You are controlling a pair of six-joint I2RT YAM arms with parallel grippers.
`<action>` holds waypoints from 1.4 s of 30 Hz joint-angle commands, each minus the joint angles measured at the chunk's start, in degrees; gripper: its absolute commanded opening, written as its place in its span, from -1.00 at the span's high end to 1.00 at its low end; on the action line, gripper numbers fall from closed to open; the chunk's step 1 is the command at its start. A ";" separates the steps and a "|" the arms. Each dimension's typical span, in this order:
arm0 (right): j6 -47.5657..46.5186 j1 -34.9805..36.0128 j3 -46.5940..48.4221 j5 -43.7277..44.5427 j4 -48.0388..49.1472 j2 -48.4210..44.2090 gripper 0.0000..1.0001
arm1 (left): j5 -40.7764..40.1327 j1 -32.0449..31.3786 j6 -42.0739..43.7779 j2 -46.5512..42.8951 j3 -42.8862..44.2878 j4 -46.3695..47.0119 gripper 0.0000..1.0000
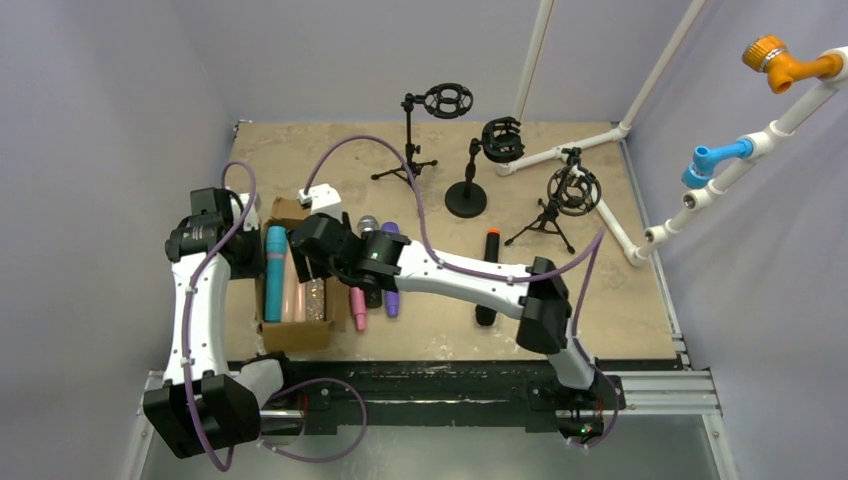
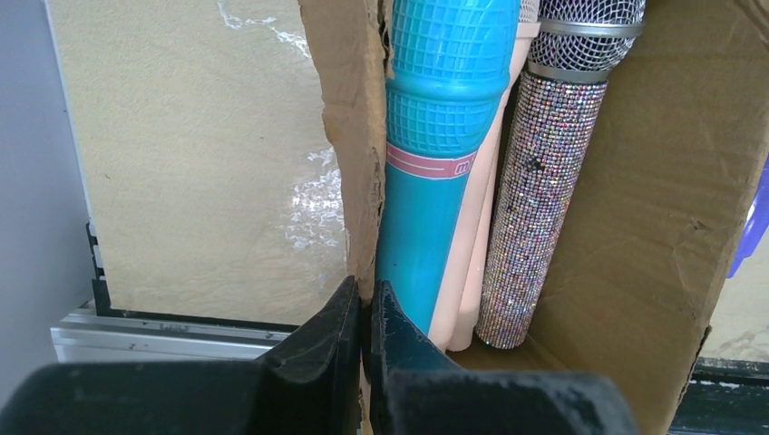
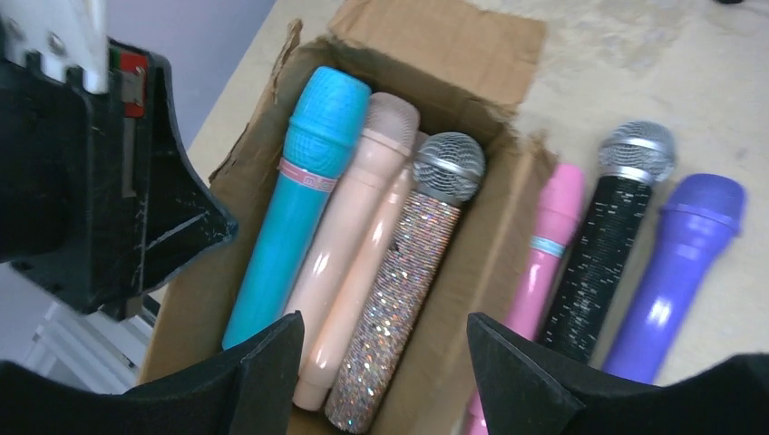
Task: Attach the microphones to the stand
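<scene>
Item 1. Tan board bench (image 1: 620,300): all the items below are carried on it.

Item 2. Open brown cardboard box (image 1: 298,336), set at the near left of the bench. Four microphones are laid in it side by side, heads toward the far edge.

Item 3. Black stands with ring-shaped mounts, grouped on the far half of the bench: a slim tripod stand (image 1: 408,150), a round-base stand (image 1: 467,195) and a low tripod stand (image 1: 548,215). Every mount is seen empty.

Item 4. Microphones in the box: teal plastic microphone (image 3: 299,195), two peach microphones (image 3: 349,227), silver glitter microphone (image 3: 399,290).

Item 5. Microphones loose on the bench, just right of the box: pink microphone (image 3: 544,245), black glitter microphone with a silver grille (image 3: 603,245), purple microphone (image 3: 676,272). A black microphone with an orange end (image 1: 489,275) is laid well apart from these, nearer the stands.

Item 6. Left tool (image 2: 365,299): clenched, with the box's left wall apparently pinched between its fingers.

Item 7. Right tool (image 3: 385,381): released and held above the box, nothing between its fingers.

Progress: no microphone is attached, and none is gripped. All eight visible are left to be mounted. The step in hand is judged to be a first pick from the box, which is steadied by the left tool
</scene>
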 commanded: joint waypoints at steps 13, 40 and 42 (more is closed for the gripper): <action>-3.14 -0.35 12.75 -9.78 0.36 14.54 -0.45 | 5.01 0.03 -2.46 -2.83 4.01 -2.74 1.00; 2.68 -2.35 12.44 -16.49 5.04 18.84 -0.39 | 9.81 0.01 -5.09 -5.06 3.57 -4.21 1.00; 3.77 -2.52 10.91 -15.84 6.29 18.40 -0.44 | 10.01 0.03 -5.27 -5.35 3.35 -3.96 1.00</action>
